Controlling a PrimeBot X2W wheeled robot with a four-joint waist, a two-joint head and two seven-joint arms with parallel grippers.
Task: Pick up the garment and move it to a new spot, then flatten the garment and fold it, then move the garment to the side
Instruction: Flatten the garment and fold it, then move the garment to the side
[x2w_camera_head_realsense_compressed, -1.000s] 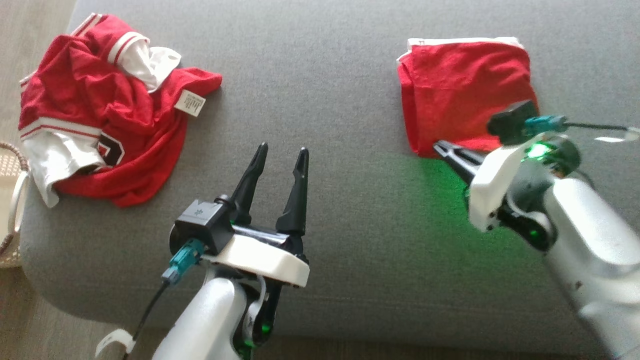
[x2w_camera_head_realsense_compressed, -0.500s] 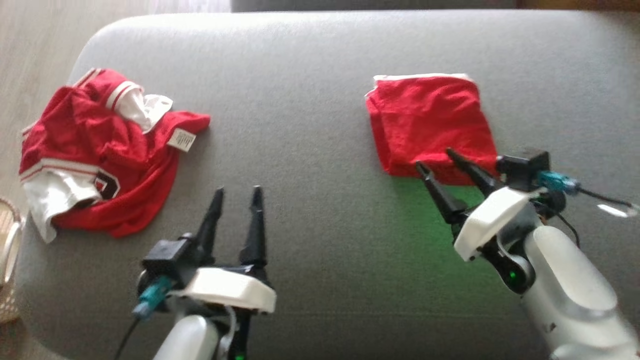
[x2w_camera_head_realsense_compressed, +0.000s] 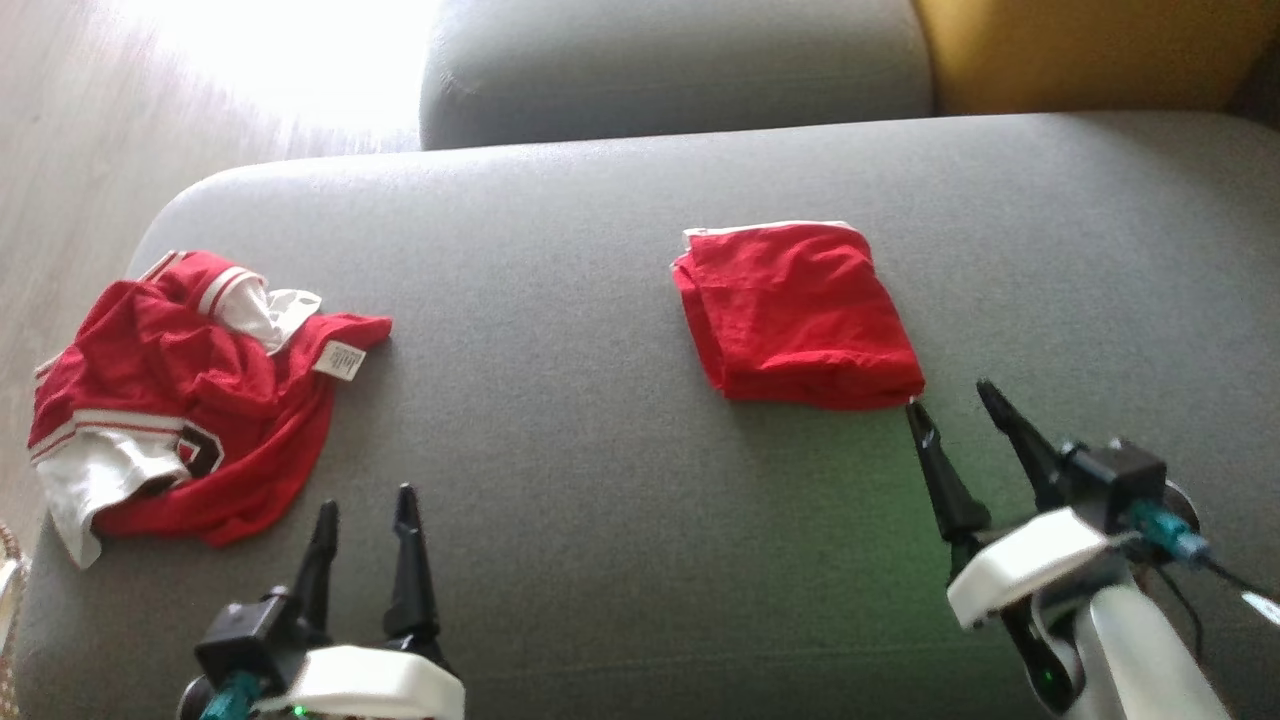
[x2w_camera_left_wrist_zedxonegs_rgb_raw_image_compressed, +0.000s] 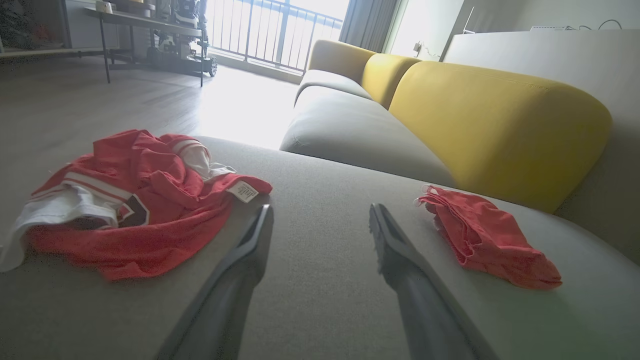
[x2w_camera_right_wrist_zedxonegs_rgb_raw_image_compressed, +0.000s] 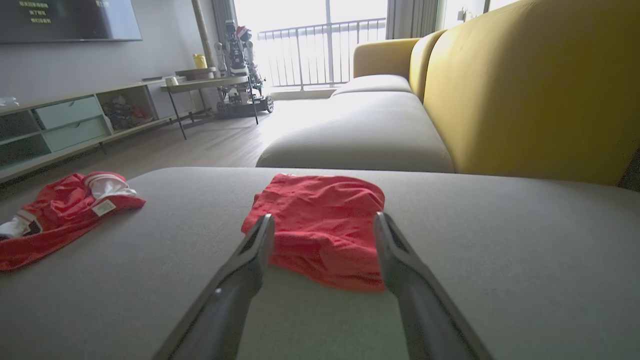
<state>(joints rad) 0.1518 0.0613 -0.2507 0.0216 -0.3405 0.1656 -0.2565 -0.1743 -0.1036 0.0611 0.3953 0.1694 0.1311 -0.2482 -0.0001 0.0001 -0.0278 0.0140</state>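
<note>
On 1 soft grey couch seat (x2w_camera_head_realsense_compressed: 560, 420) lay 2 red clothes, a squarish folded cloth (x2w_camera_head_realsense_compressed: 797, 315) just past the right gripper (x2w_camera_head_realsense_compressed: 948, 395) & a crumpled shirt (x2w_camera_head_realsense_compressed: 190, 400) w/ white bits near the left gripper (x2w_camera_head_realsense_compressed: 364, 498), both grippers' 2 pointy black fingers apart.

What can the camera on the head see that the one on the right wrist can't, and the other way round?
Head view: the left gripper, open, low at the left. Right wrist view: a wall screen, a low shelf unit and a balcony railing. Both: the folded red garment, the crumpled jersey, the grey seat and the open right gripper.
</note>
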